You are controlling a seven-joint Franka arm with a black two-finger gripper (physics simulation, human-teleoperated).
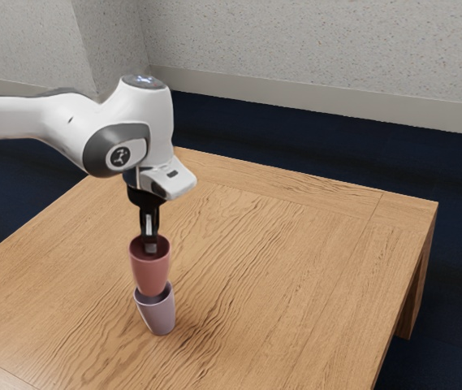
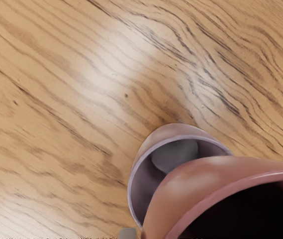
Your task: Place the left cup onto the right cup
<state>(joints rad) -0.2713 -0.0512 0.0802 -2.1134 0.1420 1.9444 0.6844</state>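
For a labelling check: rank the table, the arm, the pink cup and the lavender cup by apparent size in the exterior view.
1. table
2. arm
3. pink cup and lavender cup: about alike. The pink one is held just above the lavender one's mouth and hides part of it, so I leave them unranked.
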